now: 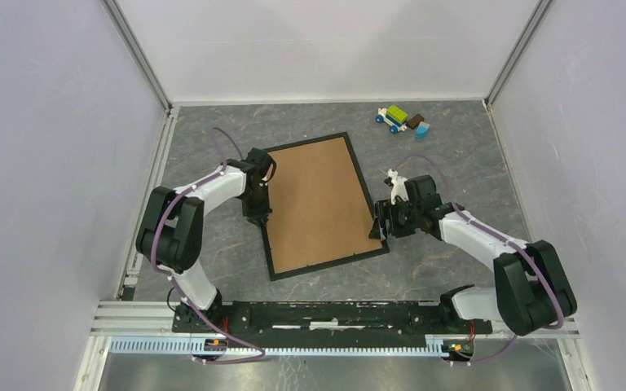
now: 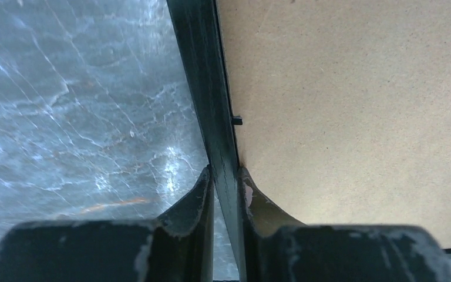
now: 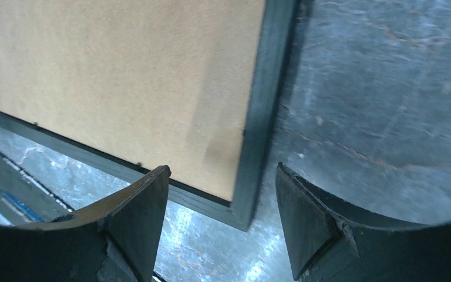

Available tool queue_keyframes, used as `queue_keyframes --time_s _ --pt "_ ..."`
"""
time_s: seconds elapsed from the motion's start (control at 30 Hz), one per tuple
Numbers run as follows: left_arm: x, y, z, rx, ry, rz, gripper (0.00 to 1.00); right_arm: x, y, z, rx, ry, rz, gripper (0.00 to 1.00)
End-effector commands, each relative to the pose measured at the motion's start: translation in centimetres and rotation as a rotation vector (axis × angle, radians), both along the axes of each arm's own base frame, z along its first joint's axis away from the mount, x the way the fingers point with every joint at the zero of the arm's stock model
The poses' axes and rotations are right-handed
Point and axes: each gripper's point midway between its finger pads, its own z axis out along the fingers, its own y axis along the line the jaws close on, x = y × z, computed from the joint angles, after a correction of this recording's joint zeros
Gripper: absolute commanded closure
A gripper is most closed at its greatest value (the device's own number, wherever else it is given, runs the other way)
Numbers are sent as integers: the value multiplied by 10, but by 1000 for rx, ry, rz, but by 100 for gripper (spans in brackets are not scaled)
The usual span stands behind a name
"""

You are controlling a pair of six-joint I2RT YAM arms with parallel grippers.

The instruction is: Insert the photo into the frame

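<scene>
As my left pincer [image 2: 224, 176] grips the frame [image 2: 199, 59] by one rail, my right pincer [image 3: 222, 170] gapes over the other.

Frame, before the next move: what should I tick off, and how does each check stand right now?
1. Left jaws closed on the left edge of the frame: ok.
2. Right jaws gripping its right edge: not ok, they stand open astride it near the corner.
3. Backing board lying inside the frame: ok.
4. Photo in place underneath: cannot tell, no view shows it.
5. Toy blocks apart from the frame: ok.
</scene>
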Motion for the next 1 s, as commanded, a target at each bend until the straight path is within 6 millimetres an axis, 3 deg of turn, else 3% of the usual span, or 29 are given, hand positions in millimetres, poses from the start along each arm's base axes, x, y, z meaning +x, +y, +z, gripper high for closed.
queue_keyframes --time_s 0.0,0.13,0.2,0.27,0.43,0.7,0.97 --pt "18 19 -3 125 -51 -182 92 19 -32 18 -180 -68 -94 29" --pt "18 14 -5 106 -53 -225 95 24 -47 13 -197 21 -126 34" --pt "20 17 -6 126 -58 -236 95 30 -51 8 -213 53 -115 42" --pt "20 18 -7 135 -59 -242 95 36 -47 8 -204 64 -99 51" --pt "15 15 -12 117 -50 -239 96 45 -29 11 -137 56 -50 59" --pt "15 12 -18 105 -26 -234 98 32 -7 -1 -102 107 30 65" --pt "13 12 -17 104 -25 -231 98 29 -13 -10 -135 121 17 66"
